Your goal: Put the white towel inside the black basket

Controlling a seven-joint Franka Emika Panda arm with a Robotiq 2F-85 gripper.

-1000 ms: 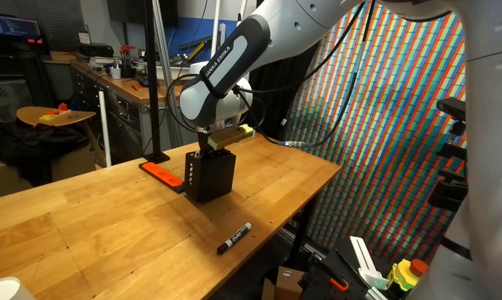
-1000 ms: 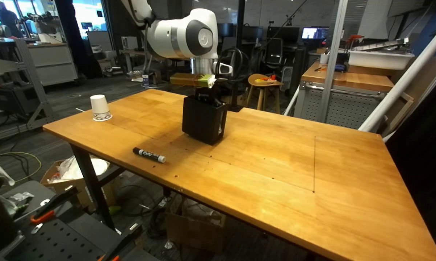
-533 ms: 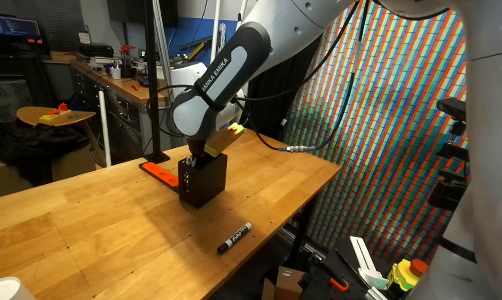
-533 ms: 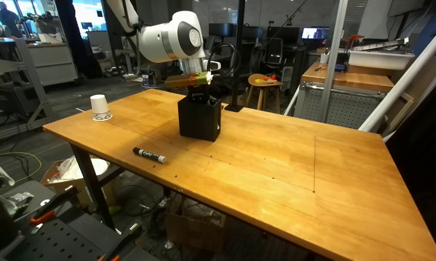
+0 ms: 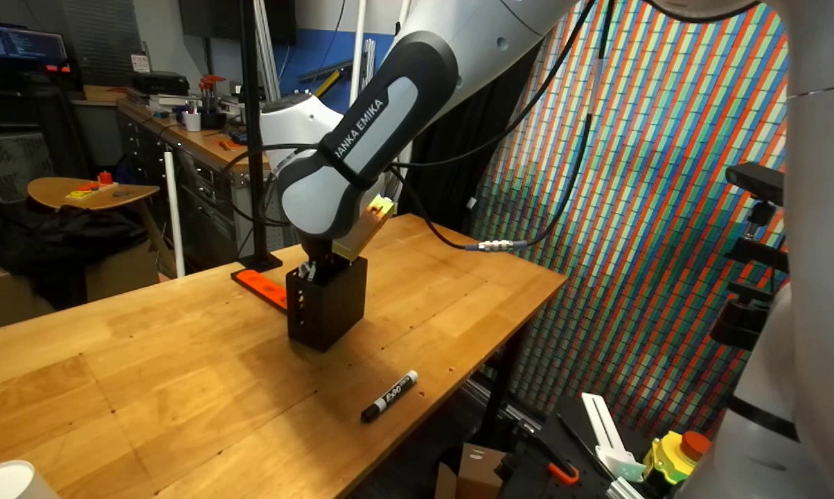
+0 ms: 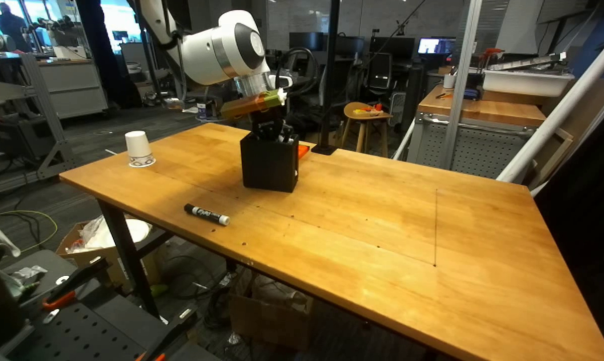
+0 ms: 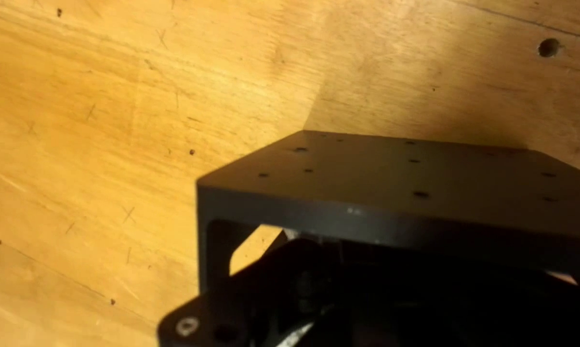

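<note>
- So we had the white-and-grey jointed robot arm (image 5: pixel 368 132) slanting down from upper right in an exterior view, wrist low over the small black box-shaped basket (image 6: pixel 269 165).
- Our black gripper (image 6: pixel 271 131) pointed down, leaning a touch, its lower end inside the basket's open top. Fingers were pressed together, tips hidden by the basket walls; whether cloth sat between them we couldn't tell.
- Just above, a see-through amber-and-yellow block (image 6: pixel 254 104) stuck out from the wrist at a tilt.
- The basket stood upright on a honey-coloured wooden table (image 6: pixel 407 220); our wrist view caught its hole-dotted dark side.
- White cloth towel: we honestly couldn't tell where it was, the basket's inside being dark and covered.
- Also on the tabletop: a flat orange-red bar with black edging (image 5: pixel 261 287) right by the basket, a black-and-white marker (image 6: pixel 206 214) lying near the edge, and a white paper cup (image 6: pixel 136 144), upside down, well apart from the rest.
- Around the room: a wall of red, green, blue and cream stripes (image 5: pixel 632 229), a wooden stool (image 5: pixel 48 188) with bright little pieces (image 5: pixel 90 190), and a cluttered workbench (image 6: pixel 505 111).
</note>
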